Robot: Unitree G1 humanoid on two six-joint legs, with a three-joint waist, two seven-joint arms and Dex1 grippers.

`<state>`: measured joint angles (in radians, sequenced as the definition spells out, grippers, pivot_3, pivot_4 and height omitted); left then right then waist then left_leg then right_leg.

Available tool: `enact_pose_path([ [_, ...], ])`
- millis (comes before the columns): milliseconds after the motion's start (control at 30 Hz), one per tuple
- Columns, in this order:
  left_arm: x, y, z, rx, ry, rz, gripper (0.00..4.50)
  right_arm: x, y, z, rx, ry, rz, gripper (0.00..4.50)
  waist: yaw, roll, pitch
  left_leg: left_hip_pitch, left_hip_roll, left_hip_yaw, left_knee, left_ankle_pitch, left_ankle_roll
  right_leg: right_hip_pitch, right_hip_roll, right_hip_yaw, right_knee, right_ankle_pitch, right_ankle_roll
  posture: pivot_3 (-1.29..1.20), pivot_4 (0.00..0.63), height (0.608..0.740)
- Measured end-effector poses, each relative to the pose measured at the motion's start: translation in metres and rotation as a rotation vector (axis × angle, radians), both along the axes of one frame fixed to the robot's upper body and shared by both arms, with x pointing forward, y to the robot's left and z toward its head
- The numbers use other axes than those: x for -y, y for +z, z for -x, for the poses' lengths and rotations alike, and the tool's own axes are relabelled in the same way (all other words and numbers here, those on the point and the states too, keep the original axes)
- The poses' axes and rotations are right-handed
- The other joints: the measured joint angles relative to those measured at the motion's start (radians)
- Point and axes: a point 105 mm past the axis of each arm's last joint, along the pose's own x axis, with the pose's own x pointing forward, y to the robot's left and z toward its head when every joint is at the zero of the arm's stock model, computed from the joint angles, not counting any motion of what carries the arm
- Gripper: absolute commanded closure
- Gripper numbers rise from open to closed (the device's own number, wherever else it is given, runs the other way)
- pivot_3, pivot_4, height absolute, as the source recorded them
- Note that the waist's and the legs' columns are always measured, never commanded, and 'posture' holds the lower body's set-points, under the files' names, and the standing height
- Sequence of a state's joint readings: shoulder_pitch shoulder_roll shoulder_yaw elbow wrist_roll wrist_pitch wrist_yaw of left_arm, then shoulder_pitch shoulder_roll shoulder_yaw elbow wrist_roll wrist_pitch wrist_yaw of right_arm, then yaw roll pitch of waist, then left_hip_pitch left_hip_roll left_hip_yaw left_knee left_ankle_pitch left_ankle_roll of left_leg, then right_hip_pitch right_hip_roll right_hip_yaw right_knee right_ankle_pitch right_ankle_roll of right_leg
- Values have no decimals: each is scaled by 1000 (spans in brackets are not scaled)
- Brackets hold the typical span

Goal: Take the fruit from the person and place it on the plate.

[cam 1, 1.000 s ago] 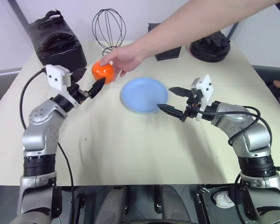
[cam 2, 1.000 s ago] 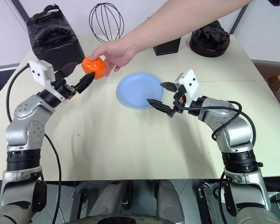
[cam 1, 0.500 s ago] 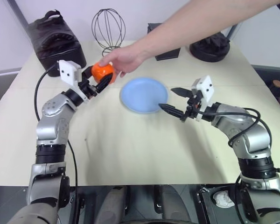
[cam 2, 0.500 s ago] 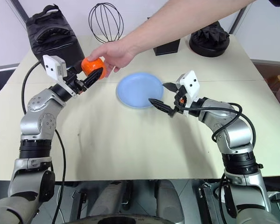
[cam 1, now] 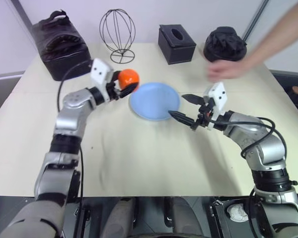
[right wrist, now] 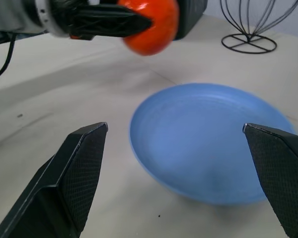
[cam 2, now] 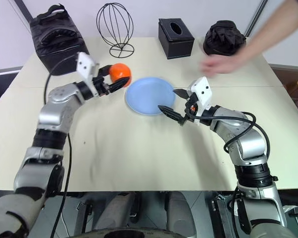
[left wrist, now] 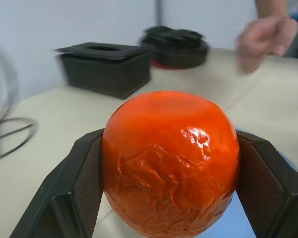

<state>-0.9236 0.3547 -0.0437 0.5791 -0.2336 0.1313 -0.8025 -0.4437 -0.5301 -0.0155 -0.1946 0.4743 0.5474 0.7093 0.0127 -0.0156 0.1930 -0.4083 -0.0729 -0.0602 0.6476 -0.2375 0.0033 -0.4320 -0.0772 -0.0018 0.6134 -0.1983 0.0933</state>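
Now fruit (cam 1: 128, 77) (round, axisless) in left hand (cam 1: 123, 87)

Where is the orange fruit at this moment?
In the head views the fruit sits between the fingers of the left gripper, just left of the blue plate and not yet over it, in front of the wire stand.

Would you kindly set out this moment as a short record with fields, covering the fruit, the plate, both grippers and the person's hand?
fruit: small round orange fruit, clamped between the left gripper's fingers, held beside the plate's edge, not yet over it
plate: round light blue shallow plate on the beige table, nothing on it
left gripper: left gripper, shut on the fruit
right gripper: right gripper, open, holding nothing, at the plate's other edge
person's hand: person's hand, apart from the fruit, above the table's far side
task stage: fruit handed over, placing not yet done
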Motion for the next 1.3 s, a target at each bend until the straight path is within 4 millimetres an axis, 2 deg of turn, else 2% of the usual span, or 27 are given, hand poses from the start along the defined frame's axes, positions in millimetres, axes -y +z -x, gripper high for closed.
enact_pose_path([
  [67,13,-10,-6,-19,-28,-37,1391,2,-4,1,-5,-16,-4,0,-3,0,0,0,0,0,0,0,0,0,0,0,0,0,0,0,150,740],
  [233,25,-39,-13,-82,-51,-115,1391,8,-12,5,-18,-64,-7,0,-6,0,0,0,0,0,0,0,1,-1,0,0,1,0,0,0,150,740],
  [267,26,-39,-14,-80,-52,-120,1391,8,-12,6,-15,-66,-7,0,-7,0,0,0,0,0,0,0,1,-1,0,0,1,0,0,0,150,740],
  [333,27,-37,-16,-73,-51,-131,373,10,-10,7,-5,-80,-10,0,-4,0,0,0,0,0,0,0,1,-1,0,0,1,0,0,0,150,740],
  [367,29,-36,-17,-68,-52,-134,29,11,-9,8,2,-91,-12,0,-1,0,0,0,0,0,0,0,1,-1,0,0,1,0,1,0,150,740],
  [600,34,-37,-19,-68,-48,-99,29,15,-11,9,-1,-119,-15,0,-2,0,0,0,0,0,0,-1,1,-1,0,0,1,0,1,0,150,740],
  [733,27,-19,-24,-28,-11,-43,29,15,-11,9,2,-118,-15,0,-3,-1,0,0,0,0,0,-1,1,-1,0,0,1,0,1,0,150,740],
  [833,2,16,-29,50,60,65,29,14,-6,7,18,-116,-14,0,-9,-1,0,0,0,0,0,-1,1,-1,0,0,1,0,1,0,150,740],
  [933,-37,52,-27,133,138,137,29,19,-2,0,47,-144,-4,0,-15,0,0,0,1,0,0,-1,1,-1,0,0,1,0,1,0,150,740],
  [967,-56,62,-22,165,170,143,29,23,0,-5,64,-167,0,0,-24,0,0,0,1,0,0,-1,1,-1,0,1,2,0,1,0,150,740],
  [1033,-87,68,-10,188,232,135,29,35,3,-15,89,-228,0,0,-29,0,0,1,0,0,-1,-1,1,-1,0,1,2,0,1,0,150,740],
  [1100,-110,54,2,162,287,101,29,43,6,-20,105,-262,-4,0,-31,1,0,2,0,1,-2,-1,1,-1,0,3,3,0,0,0,150,740],
  [1167,-144,17,27,69,384,69,29,52,10,-30,131,-309,-14,0,-41,1,0,2,1,1,-3,-1,1,-2,-1,5,3,0,0,0,150,740],
  [1233,-166,-16,46,-29,477,64,29,65,10,-39,142,-371,-19,0,-32,0,0,1,1,0,-2,-1,1,-3,-1,4,3,0,0,0,150,740],
  [1300,-181,-30,63,-70,552,69,29,72,6,-47,145,-414,-22,0,-22,0,0,0,1,0,-1,-1,0,-2,-2,3,2,0,0,0,150,740],
])
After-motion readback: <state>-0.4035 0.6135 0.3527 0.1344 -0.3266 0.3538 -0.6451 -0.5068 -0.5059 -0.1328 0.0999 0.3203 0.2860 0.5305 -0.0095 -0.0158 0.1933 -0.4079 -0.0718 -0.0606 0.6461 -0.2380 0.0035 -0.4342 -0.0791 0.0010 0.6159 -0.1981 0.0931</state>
